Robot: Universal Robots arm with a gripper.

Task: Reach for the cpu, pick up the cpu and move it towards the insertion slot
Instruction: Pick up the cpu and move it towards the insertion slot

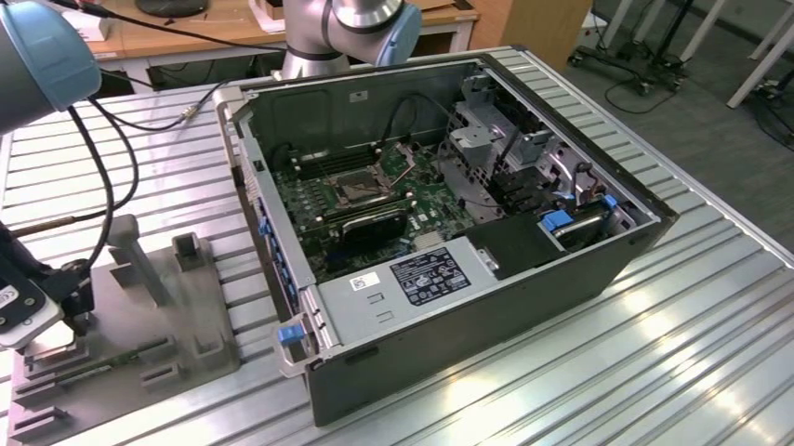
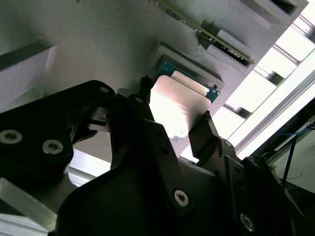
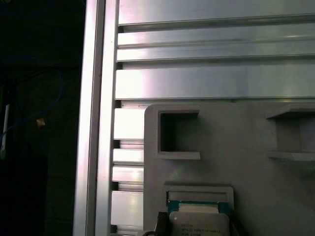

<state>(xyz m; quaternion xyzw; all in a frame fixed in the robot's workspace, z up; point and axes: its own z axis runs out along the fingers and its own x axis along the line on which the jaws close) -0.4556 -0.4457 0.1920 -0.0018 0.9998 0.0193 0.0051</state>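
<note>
Straddling the cpu [image 2: 179, 105], we are holding our gripper [image 2: 174, 110] spread, one dark finger at each side. The small square chip, pale silver-white with a teal-green edge, is lying flat in a shallow recess of the grey tray [image 3: 236, 142].

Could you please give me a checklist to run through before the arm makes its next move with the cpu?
1. Is the claw lined up on the cpu? Ok: the second wrist view shows the chip framed by it.
2. Is the cpu lying in the recess of the grey tray? Ok, as the first wrist view shows.
3. Is there a firm hold on the cpu? Cannot tell.
4. Is the computer case open, with the insertion slot exposed? Ok in the exterior view.
5. Is the insertion slot empty and ready? Cannot tell.
</note>
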